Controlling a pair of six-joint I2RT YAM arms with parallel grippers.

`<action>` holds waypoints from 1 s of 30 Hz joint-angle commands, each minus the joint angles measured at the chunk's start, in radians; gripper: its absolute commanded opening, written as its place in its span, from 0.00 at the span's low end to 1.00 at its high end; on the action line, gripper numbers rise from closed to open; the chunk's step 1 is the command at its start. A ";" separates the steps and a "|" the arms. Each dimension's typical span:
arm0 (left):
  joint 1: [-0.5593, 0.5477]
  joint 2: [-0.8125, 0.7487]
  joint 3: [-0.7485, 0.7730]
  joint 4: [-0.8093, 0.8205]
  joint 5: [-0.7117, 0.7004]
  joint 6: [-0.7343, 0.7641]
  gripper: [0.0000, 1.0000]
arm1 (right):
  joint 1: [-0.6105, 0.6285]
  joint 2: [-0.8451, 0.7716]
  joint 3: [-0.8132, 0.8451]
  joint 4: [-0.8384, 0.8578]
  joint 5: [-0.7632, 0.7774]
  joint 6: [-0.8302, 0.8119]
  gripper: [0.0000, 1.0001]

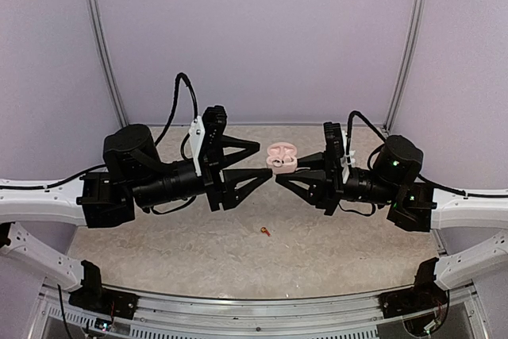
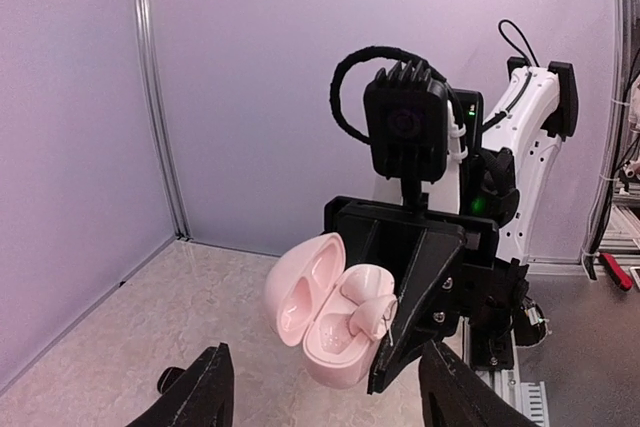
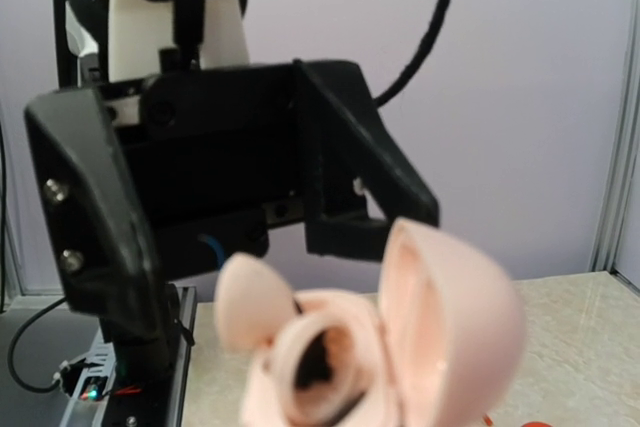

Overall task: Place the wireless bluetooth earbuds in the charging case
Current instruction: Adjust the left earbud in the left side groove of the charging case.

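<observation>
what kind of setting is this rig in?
Probably a lab robot cell: plain lilac panel walls on aluminium posts, a mottled tabletop, and the right gripper holding a pink charging case.

Case (image 2: 325, 312) pale pink throughout, as is the pink bud (image 2: 368, 309) in it; loose bud (image 1: 264, 231) red-orange; table (image 1: 198, 248) beige with a fine mottled speckle; left gripper (image 1: 263, 160) and right gripper (image 1: 287, 169) black; arm links (image 1: 32, 200) white, cables (image 1: 184, 89) black; walls (image 1: 254, 37) plain pale lilac.
</observation>
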 commanded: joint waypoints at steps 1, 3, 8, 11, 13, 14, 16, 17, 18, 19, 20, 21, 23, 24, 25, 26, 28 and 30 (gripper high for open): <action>0.007 0.024 0.042 0.019 0.026 -0.051 0.62 | 0.011 -0.002 0.011 0.003 0.003 -0.010 0.00; 0.013 0.028 0.047 0.020 0.027 -0.052 0.61 | 0.014 -0.002 0.013 -0.001 0.005 -0.013 0.00; 0.034 0.036 0.055 0.021 0.049 -0.099 0.55 | 0.018 -0.004 0.015 -0.011 0.006 -0.023 0.00; 0.049 0.033 0.053 0.027 0.072 -0.116 0.52 | 0.020 -0.004 0.017 -0.015 0.007 -0.027 0.00; 0.051 0.032 0.053 0.031 0.081 -0.119 0.52 | 0.022 -0.004 0.017 -0.017 0.007 -0.029 0.00; 0.052 0.033 0.053 0.032 0.084 -0.121 0.52 | 0.022 -0.003 0.018 -0.017 0.008 -0.029 0.00; 0.055 0.038 0.055 0.031 0.086 -0.123 0.50 | 0.023 -0.002 0.020 -0.017 0.006 -0.031 0.00; 0.056 0.038 0.055 0.032 0.087 -0.125 0.49 | 0.022 -0.002 0.020 -0.017 0.005 -0.033 0.00; 0.057 0.040 0.055 0.031 0.087 -0.126 0.49 | 0.025 -0.003 0.020 -0.016 0.005 -0.033 0.00; 0.059 0.040 0.055 0.032 0.087 -0.126 0.48 | 0.025 -0.002 0.020 -0.016 0.003 -0.033 0.00; 0.061 0.040 0.055 0.032 0.088 -0.126 0.47 | 0.026 -0.003 0.020 -0.016 0.001 -0.035 0.00; 0.062 0.040 0.055 0.031 0.089 -0.126 0.46 | 0.024 -0.002 0.021 -0.016 0.000 -0.037 0.00; 0.069 0.041 0.052 0.027 0.092 -0.126 0.45 | 0.026 -0.005 0.022 -0.016 -0.004 -0.038 0.00; 0.070 0.041 0.051 0.025 0.095 -0.128 0.44 | 0.026 -0.006 0.022 -0.014 -0.007 -0.041 0.00; 0.074 0.043 0.050 0.023 0.098 -0.130 0.44 | 0.026 -0.008 0.021 -0.012 -0.010 -0.040 0.00; 0.077 0.044 0.050 0.021 0.102 -0.133 0.43 | 0.026 -0.009 0.020 -0.010 -0.012 -0.042 0.00; 0.084 0.046 0.050 0.016 0.115 -0.139 0.42 | 0.026 -0.010 0.020 -0.008 -0.021 -0.044 0.00; 0.095 0.047 0.051 0.014 0.131 -0.147 0.42 | 0.026 -0.013 0.018 0.000 -0.033 -0.045 0.00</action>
